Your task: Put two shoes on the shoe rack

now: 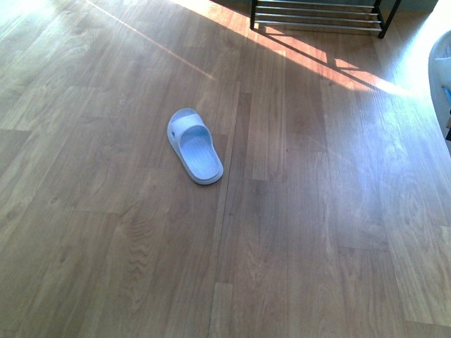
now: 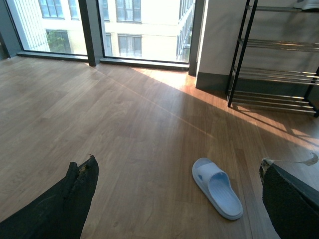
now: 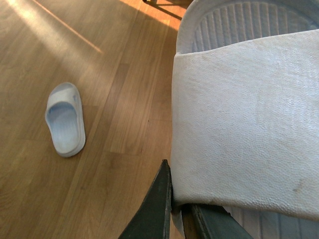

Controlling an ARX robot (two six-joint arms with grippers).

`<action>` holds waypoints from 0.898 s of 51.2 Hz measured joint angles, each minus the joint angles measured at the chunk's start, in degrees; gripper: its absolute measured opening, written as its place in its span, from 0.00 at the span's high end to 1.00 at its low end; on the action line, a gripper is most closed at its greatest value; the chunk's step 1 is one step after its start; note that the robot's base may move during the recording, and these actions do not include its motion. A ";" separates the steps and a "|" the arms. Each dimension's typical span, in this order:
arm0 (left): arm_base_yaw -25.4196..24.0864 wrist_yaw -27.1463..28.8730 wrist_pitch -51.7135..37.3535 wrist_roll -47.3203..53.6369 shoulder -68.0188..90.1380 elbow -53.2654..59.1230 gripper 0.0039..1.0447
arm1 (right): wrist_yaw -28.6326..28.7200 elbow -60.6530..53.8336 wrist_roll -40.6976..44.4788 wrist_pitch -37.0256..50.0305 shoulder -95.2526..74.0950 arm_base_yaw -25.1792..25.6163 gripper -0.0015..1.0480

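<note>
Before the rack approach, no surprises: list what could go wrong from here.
1. The right gripper pinches the held sandal only at its strap edge, so it may slip or swing.
2. The shoe rack has rod shelves; a sandal set down tilted might tip.
3. The floor sandal lies loose; an arm could nudge it.

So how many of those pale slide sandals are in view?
2. One sandal lies sole-down on the wooden floor, apart from the shoe rack. The other sandal is held in the right end effector, close against its wrist camera. Others may be out of frame.
</note>
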State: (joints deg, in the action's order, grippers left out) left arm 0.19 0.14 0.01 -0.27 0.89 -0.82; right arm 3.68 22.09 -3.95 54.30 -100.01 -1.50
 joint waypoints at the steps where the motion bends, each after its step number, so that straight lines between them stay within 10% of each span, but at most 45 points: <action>1: 0.00 0.00 0.00 0.00 0.00 0.00 0.09 | 0.04 0.00 0.00 0.00 0.00 0.00 0.98; 46: 0.00 -0.13 0.00 0.00 0.00 0.00 0.09 | -0.22 0.09 -0.07 0.00 -0.02 0.13 0.98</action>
State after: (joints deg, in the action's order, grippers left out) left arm 0.19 0.01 0.01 -0.27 0.89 -0.82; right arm 3.46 22.17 -4.01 54.30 -100.03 -1.37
